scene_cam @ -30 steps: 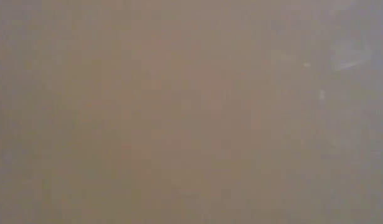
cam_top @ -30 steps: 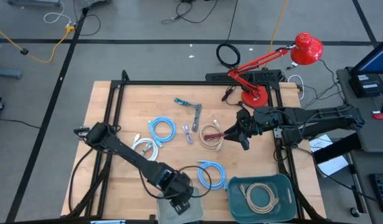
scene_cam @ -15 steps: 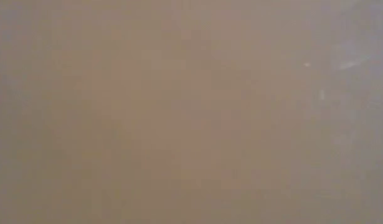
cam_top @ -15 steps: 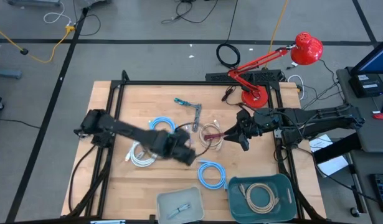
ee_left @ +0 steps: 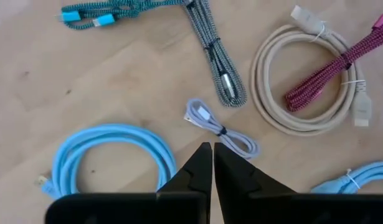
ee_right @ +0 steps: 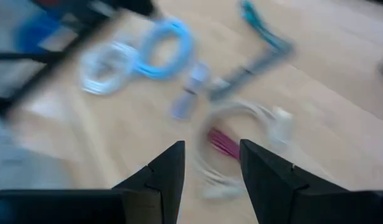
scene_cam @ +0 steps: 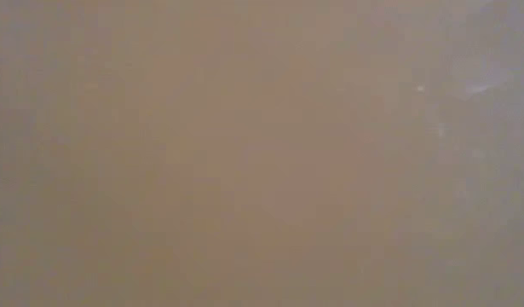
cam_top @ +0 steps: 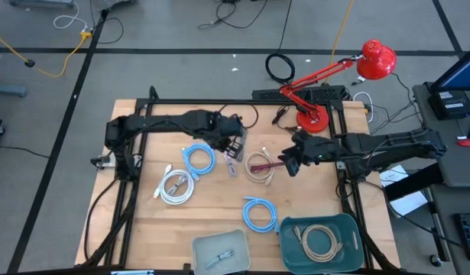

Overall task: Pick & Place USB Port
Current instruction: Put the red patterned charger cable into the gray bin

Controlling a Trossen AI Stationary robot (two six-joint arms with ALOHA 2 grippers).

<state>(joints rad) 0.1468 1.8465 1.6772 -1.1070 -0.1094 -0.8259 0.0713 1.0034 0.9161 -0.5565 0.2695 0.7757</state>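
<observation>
Apparently found the left pincer point(cam_top: 235, 145) reached out over the middle of the counter point(cam_top: 143, 221), poised just beside the short lilac USB cable point(cam_top: 231, 164) and not touching it. Saw it closed, fingers point(ee_left: 194, 171) pressed tip to tip with nothing between them. Took that for a carrying-nothing pose on the way to a pick, needing a spread before any grasp. Placed the lilac cable loose on the wood, between the blue coil point(cam_top: 198, 159) and the beige coil point(cam_top: 259, 168), near the teal braided cable point(cam_top: 241, 141).

Found the right pincer point(cam_top: 290, 163) raised above the edge of the beige coil, fingers spread apart and empty. Judged it to be moving beside the red braided cable point(cam_top: 267, 163) laid across that coil, perhaps as its own next target.

Noted a grey tray point(cam_top: 208, 260) and a green bin point(cam_top: 290, 229) at the near edge, each already holding a cable. Guessed them to be the drop places.

Got only from above the layout of both arms and the containers. Got only from the left wrist the closed tips point(ee_left: 212, 149) right over the lilac cable point(ee_left: 219, 129) and its small tie. Drew little from the right wrist beyond the open gap point(ee_right: 211, 152), all else smeared. Learned nothing from the low view, a flat tan blank.
</observation>
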